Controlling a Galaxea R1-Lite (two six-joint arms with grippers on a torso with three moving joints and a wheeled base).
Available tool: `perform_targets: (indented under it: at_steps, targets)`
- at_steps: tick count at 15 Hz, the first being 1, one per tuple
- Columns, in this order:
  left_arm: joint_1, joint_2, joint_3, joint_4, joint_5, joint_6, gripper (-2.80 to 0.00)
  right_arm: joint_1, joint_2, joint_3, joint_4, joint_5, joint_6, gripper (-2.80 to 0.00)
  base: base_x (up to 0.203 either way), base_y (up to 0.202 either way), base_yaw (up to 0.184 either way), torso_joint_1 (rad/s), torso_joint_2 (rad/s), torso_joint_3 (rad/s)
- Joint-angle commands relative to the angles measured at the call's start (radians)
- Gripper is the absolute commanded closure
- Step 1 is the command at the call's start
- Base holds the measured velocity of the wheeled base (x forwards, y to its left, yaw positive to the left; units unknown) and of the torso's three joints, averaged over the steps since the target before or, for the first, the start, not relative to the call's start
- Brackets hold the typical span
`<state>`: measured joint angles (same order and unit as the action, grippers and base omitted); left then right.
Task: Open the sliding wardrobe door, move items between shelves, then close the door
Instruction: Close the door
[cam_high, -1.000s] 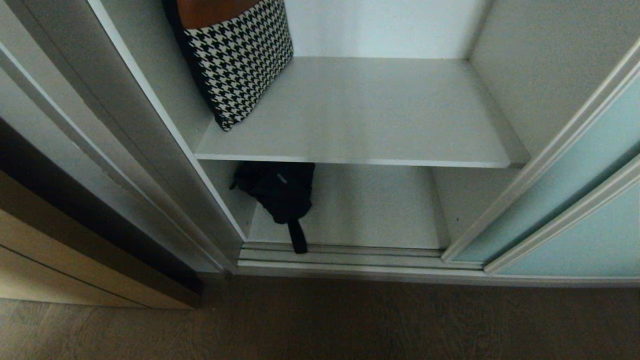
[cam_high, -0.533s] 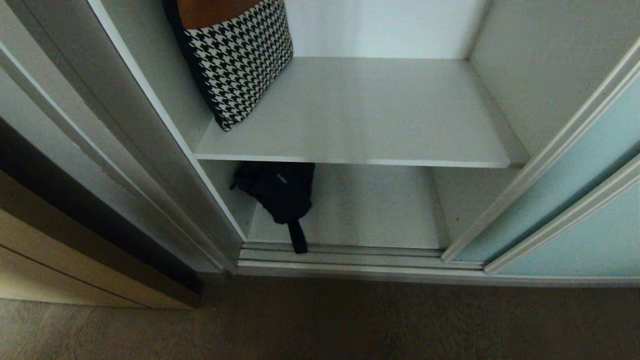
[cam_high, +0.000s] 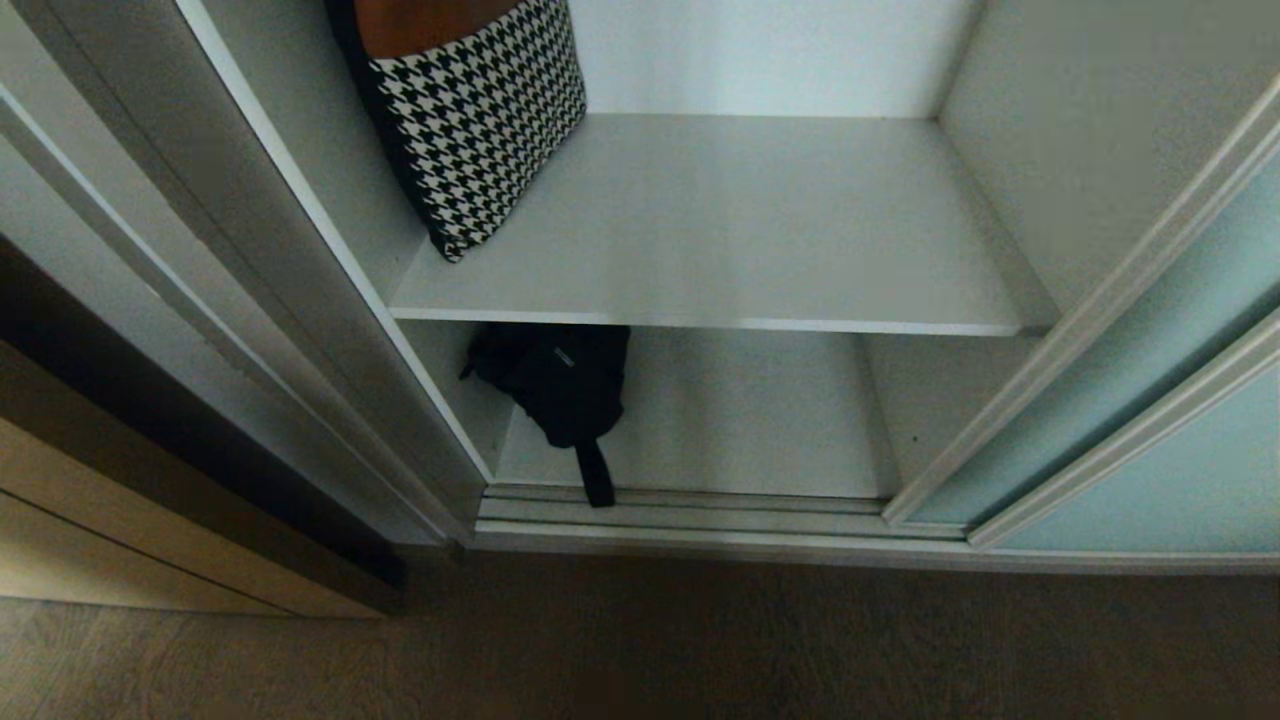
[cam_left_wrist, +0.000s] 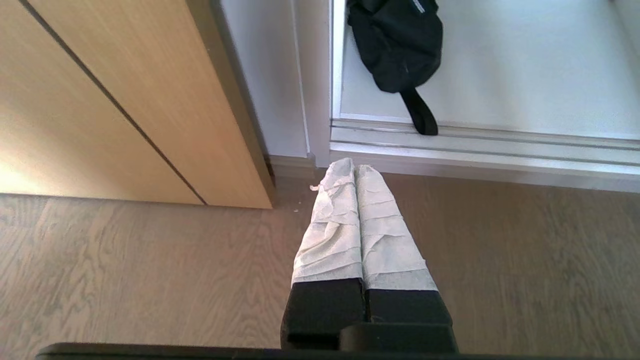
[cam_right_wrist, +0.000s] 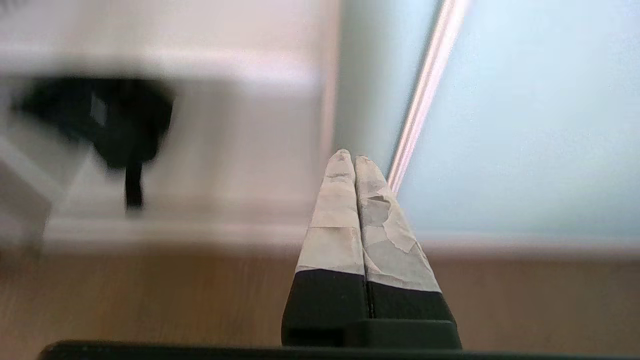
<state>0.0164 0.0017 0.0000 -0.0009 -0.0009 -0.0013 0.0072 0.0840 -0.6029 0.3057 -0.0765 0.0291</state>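
The sliding wardrobe door, frosted aqua glass in a silver frame, stands slid aside at the right, leaving the shelves exposed. A houndstooth soft piece leans against the left wall on the upper shelf. A black strappy bundle lies on the lower shelf, its strap hanging over the floor track. My left gripper is shut and empty above the wood floor, short of the track and the bundle. My right gripper is shut and empty, pointing at the door's frame. Neither arm shows in the head view.
A light tan wooden cabinet front stands at the left, also in the left wrist view. Wood floor runs in front of the wardrobe. Grey side walls close in the shelves.
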Motion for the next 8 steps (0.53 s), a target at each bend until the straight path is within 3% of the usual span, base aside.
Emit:
perform_targets:
  at_steps: [1,5,8]
  targets:
    - [0.0,0.001,0.0,-0.001,-0.001,0.0,0.0,0.004,0.095,-0.179,0.016,-0.037,-0.004,0.0,0.0,0.0,0.0,0.0,0.0,0.0]
    - [0.0,0.001,0.0,-0.001,0.0,0.0,0.0,0.022,0.163,-0.439,0.168,-0.09,-0.033,0.0,0.0,0.0,0.0,0.0,0.0,0.0]
    - [0.0,0.001,-0.001,-0.001,0.0,0.0,0.0,0.039,0.194,-0.536,0.23,-0.125,-0.117,0.0,0.0,0.0,0.0,0.0,0.0,0.0]
